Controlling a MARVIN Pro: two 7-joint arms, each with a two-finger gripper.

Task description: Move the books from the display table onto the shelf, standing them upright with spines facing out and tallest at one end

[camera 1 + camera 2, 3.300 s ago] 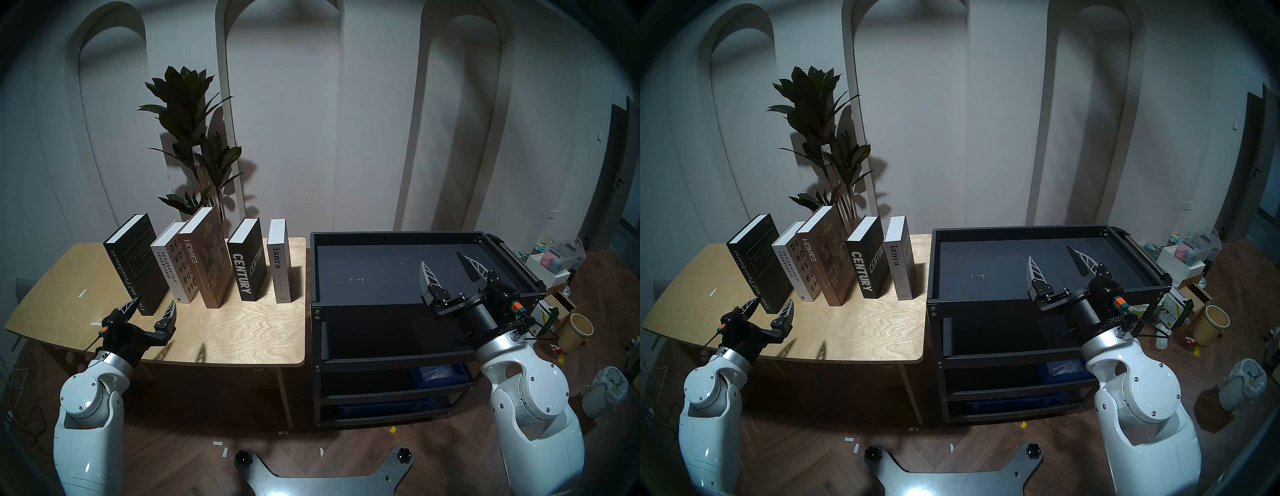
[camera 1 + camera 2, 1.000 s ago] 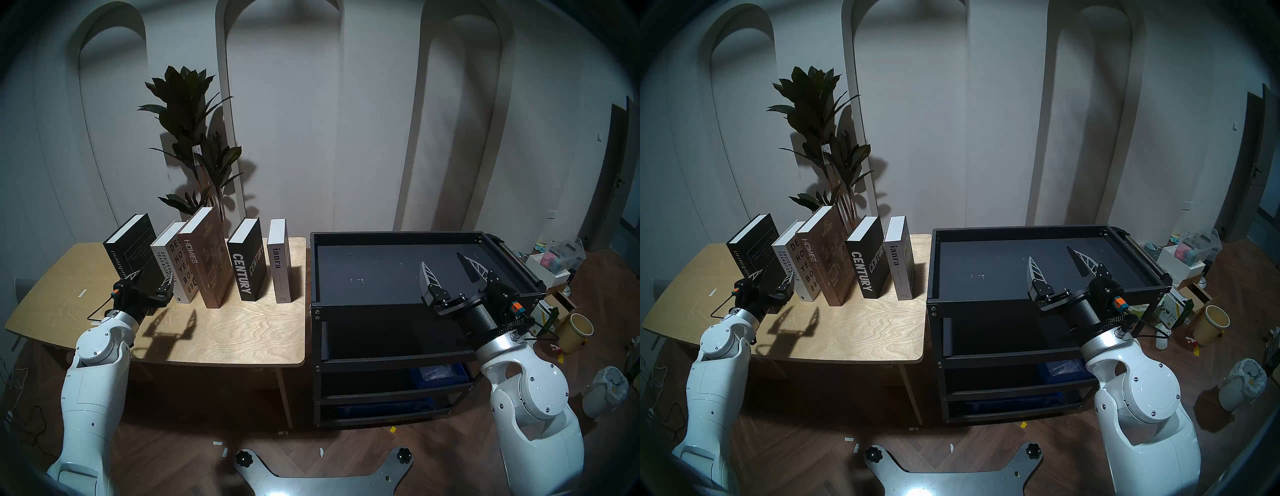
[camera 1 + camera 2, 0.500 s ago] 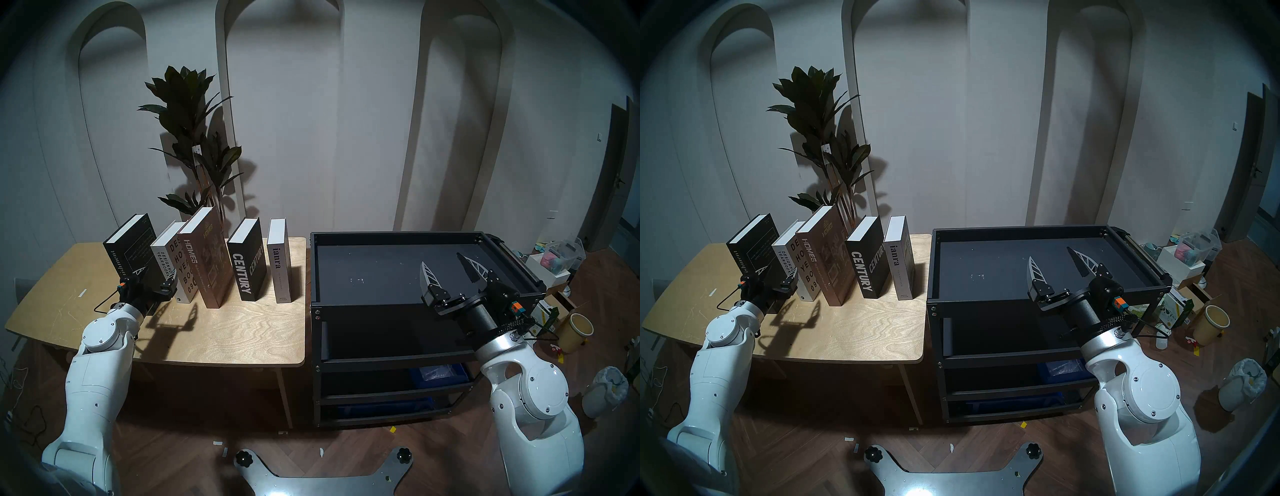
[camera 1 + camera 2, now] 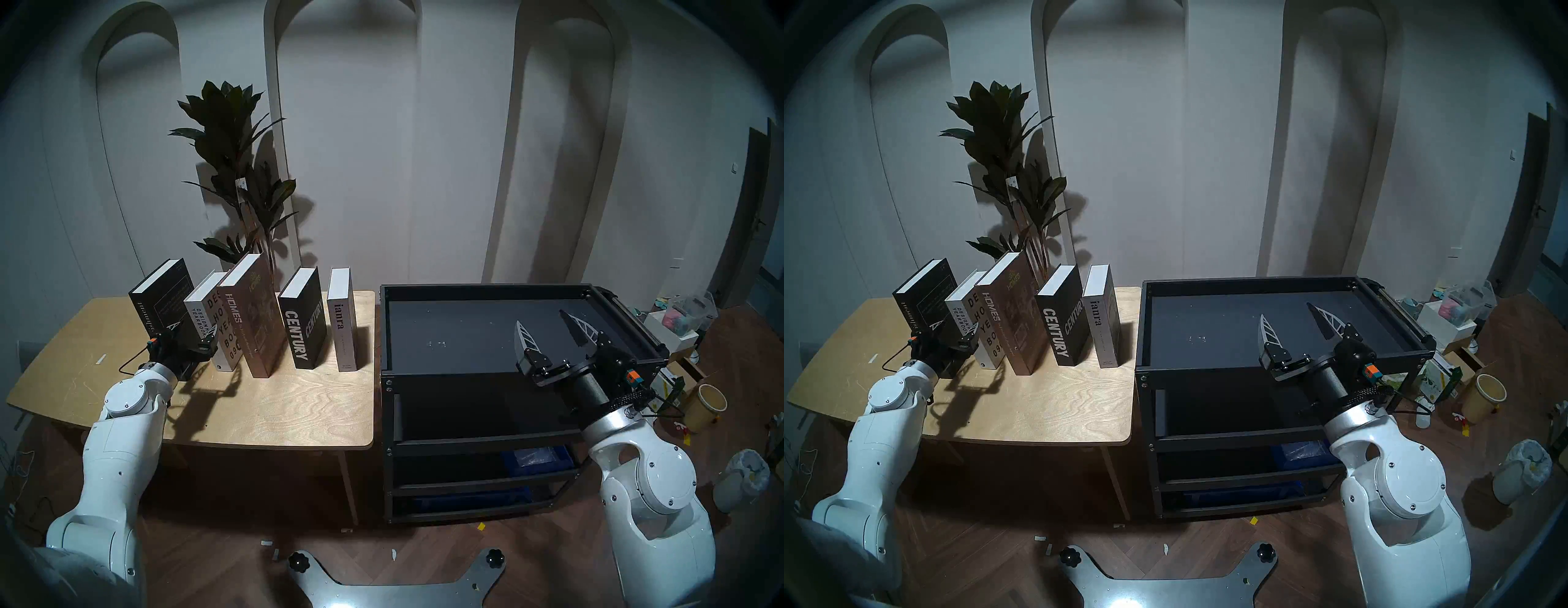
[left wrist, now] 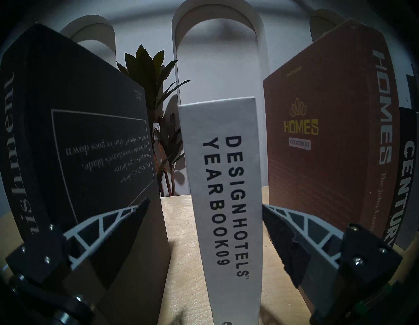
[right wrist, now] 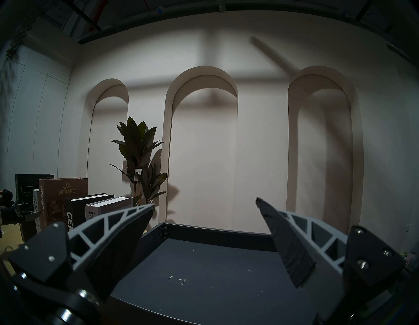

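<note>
Five books stand in a row on the display table (image 4: 297,403): black Crime and Punishment (image 4: 163,297), white Design Hotels Yearbook (image 4: 197,316), tall brown HOMES (image 4: 254,314), black CENTURY (image 4: 297,335) and pale ianra (image 4: 341,331). My left gripper (image 4: 194,327) is open around the white book (image 5: 222,181). One finger lies over the black book's cover (image 5: 90,147), the other sits just before HOMES (image 5: 317,158). My right gripper (image 4: 541,318) hangs open and empty over the shelf (image 4: 445,373), whose black top tray (image 6: 204,272) holds nothing.
A tall potted plant (image 4: 237,170) stands behind the table against the arched wall. Blue bins (image 4: 534,458) sit on the shelf's lower tiers. A yellow bucket (image 4: 706,407), boxes and a bagged bin clutter the floor at the right.
My left arm has reached forward from the table's front edge, bringing the open gripper around the white book. The black book's top has shifted slightly right. The right arm has not moved.
</note>
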